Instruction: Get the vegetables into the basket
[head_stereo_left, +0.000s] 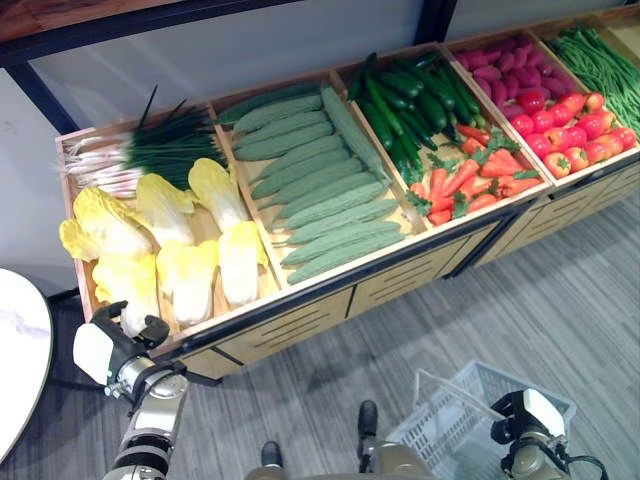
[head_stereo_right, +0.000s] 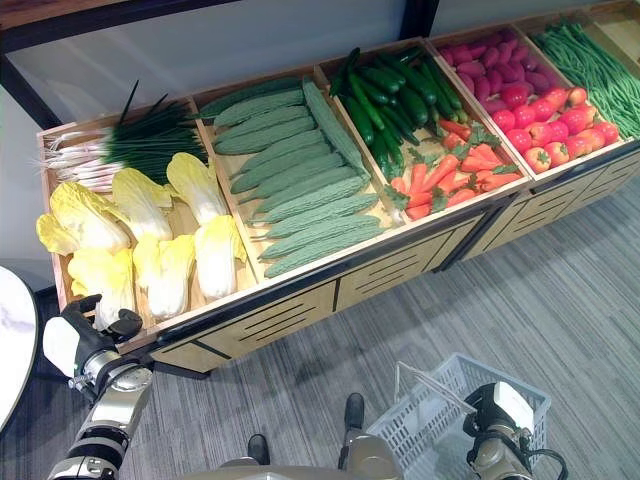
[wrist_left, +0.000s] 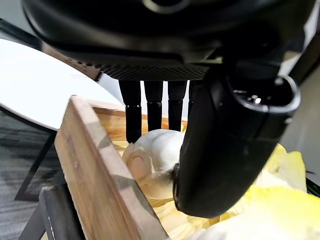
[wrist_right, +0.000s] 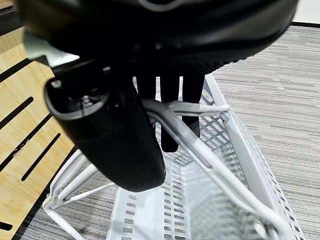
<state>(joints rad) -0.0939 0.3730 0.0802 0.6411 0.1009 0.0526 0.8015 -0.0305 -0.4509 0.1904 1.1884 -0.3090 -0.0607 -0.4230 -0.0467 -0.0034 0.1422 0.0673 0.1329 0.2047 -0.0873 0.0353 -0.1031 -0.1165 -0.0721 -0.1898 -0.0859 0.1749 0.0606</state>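
So the produce stand runs across the whole scene, a row of wooden crates. At about 9 o'clock there's the crate of napa cabbages, with green onions behind them at 10 o'clock. Dead centre is a big pile of bumpy green gourds, then dark cucumbers at 1 o'clock with carrots just in front of them. Further out toward 2 o'clock are tomatoes, purple sweet potatoes and green beans.

The left hand sits at 8 o'clock, right at the front corner of the cabbage crate. In its wrist view the fingers hang straight down over the pale stem end of a cabbage just inside the crate wall, thumb alongside, nothing gripped as far as I can see.

The white basket is on the floor at 5 o'clock, in front of the stand, and it's empty. The right hand has its fingers and thumb wrapped round the basket's handle.

A white round surface pokes in at 8 o'clock, at the far edge.
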